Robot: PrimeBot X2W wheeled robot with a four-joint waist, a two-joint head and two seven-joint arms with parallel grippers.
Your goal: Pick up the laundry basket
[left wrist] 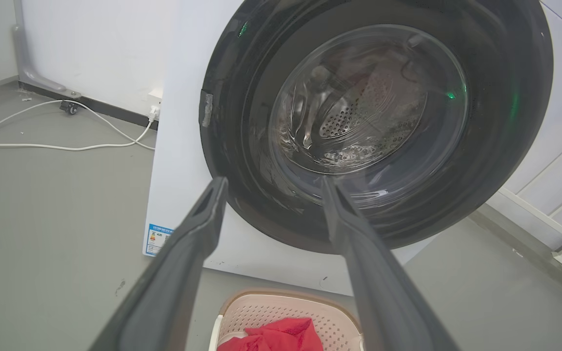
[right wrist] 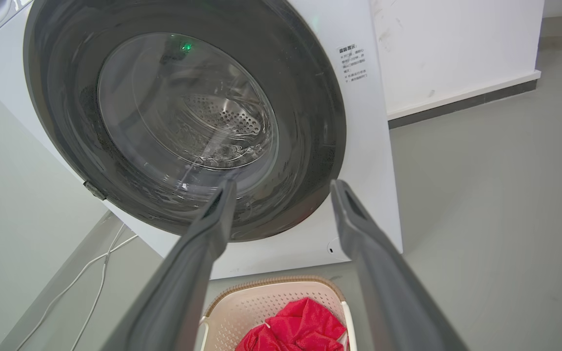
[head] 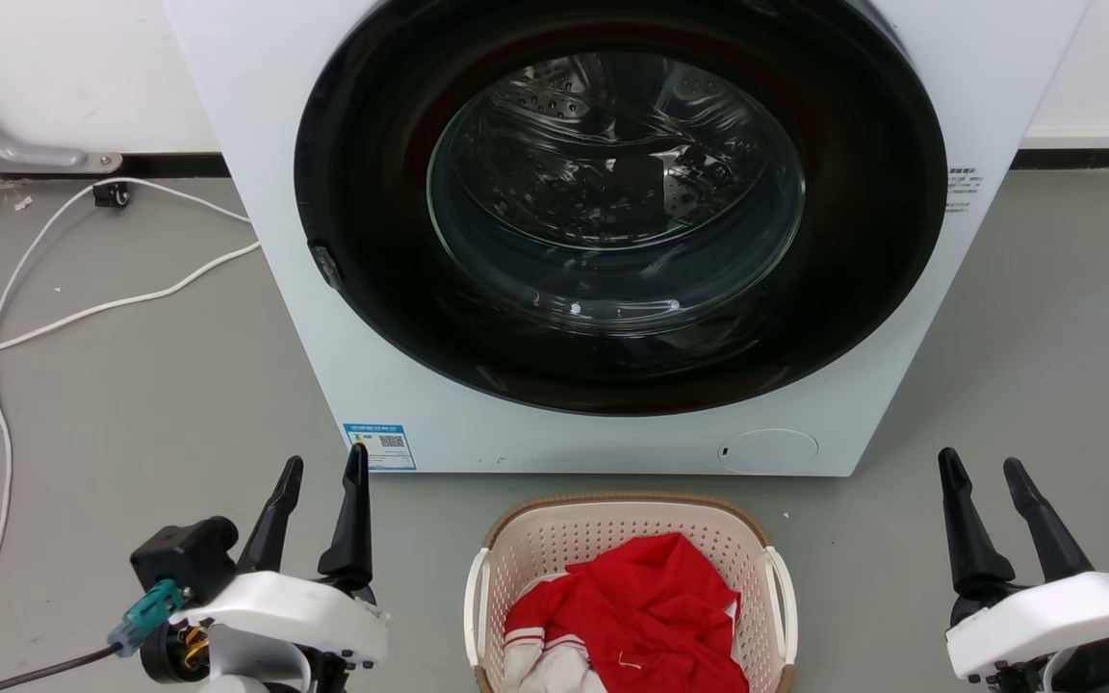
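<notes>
Head view: the laundry basket (head: pixel 612 534) sits on the grey floor (head: pixel 131 404) at the bottom centre of the frame, just in front of the white washing machine (head: pixel 554 443). A red garment (head: pixel 651 597) with some white fabric lies inside it. The left gripper (head: pixel 326 462) is at the lower left, fingers spread and empty. The right gripper (head: pixel 979 460) is at the lower right, also spread and holding nothing. A white cable (head: pixel 83 313) trails across the floor at the left of the frame.

Floor (head: pixel 131 414) w/ washer (head: pixel 612 231), laundry basket (head: pixel 612 527), cable (head: pixel 131 299)
</notes>
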